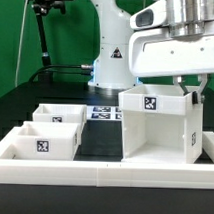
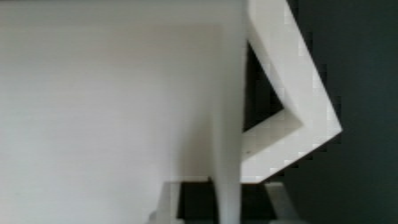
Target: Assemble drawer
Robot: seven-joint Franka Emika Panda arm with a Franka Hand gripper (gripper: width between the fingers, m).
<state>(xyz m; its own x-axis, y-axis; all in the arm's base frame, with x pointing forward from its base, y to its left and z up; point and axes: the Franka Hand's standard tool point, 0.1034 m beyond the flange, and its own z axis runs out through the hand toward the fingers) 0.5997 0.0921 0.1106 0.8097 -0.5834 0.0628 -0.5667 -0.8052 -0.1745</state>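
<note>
The drawer's tall white housing (image 1: 154,127) stands on the black table at the exterior view's right, open side toward the camera, with a square tag on its top front. Two small open-top drawer boxes (image 1: 57,116) (image 1: 49,141) sit one behind the other at the exterior view's left, each tagged. My gripper (image 1: 186,90) is down over the housing's upper right edge. In the wrist view the housing (image 2: 107,100) fills most of the picture. Its thin side wall runs between my dark fingers (image 2: 192,205), which press against it on both sides.
A low white wall (image 1: 103,175) edges the table along the front and sides. The marker board (image 1: 105,113) lies flat behind the parts, between the boxes and the housing. The arm's white base (image 1: 109,55) stands at the back, with a dark stand (image 1: 46,23) at the back left.
</note>
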